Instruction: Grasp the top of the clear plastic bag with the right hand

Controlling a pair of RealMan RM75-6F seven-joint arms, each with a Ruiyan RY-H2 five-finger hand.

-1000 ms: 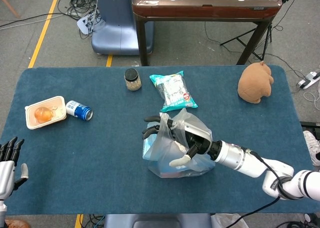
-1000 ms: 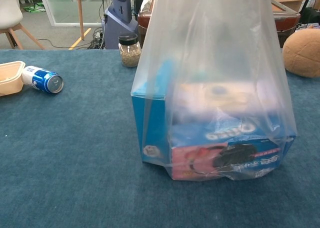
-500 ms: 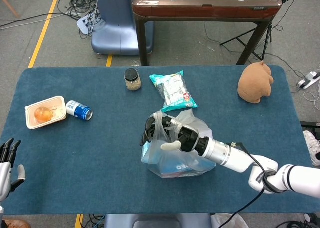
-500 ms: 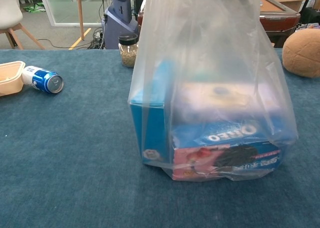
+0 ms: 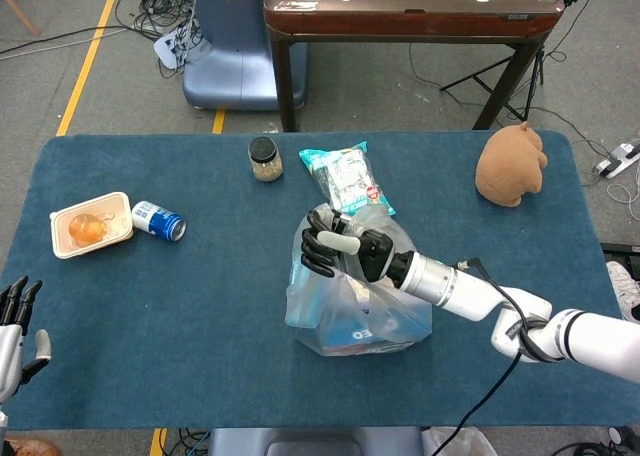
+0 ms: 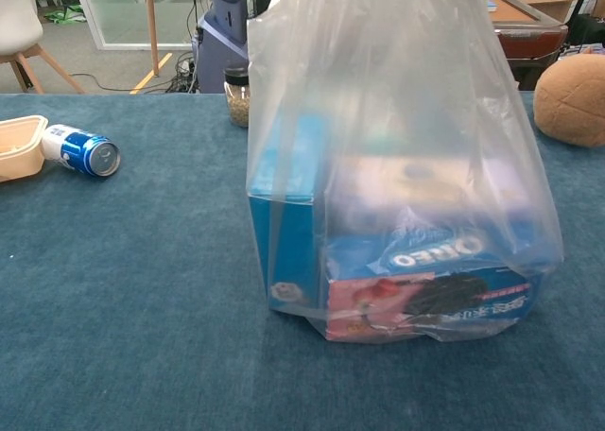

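The right hand [image 5: 335, 248] has moved up and curled its fingers [image 5: 318, 257] over the clear plastic bag [image 5: 355, 311] top.

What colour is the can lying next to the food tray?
Blue and white; the can shows best in the chest view, beside the tray.

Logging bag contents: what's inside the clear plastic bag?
Through the clear plastic bag: an Oreo pack at the front, a blue box on the left, a pale package above. Anything behind them is hidden.
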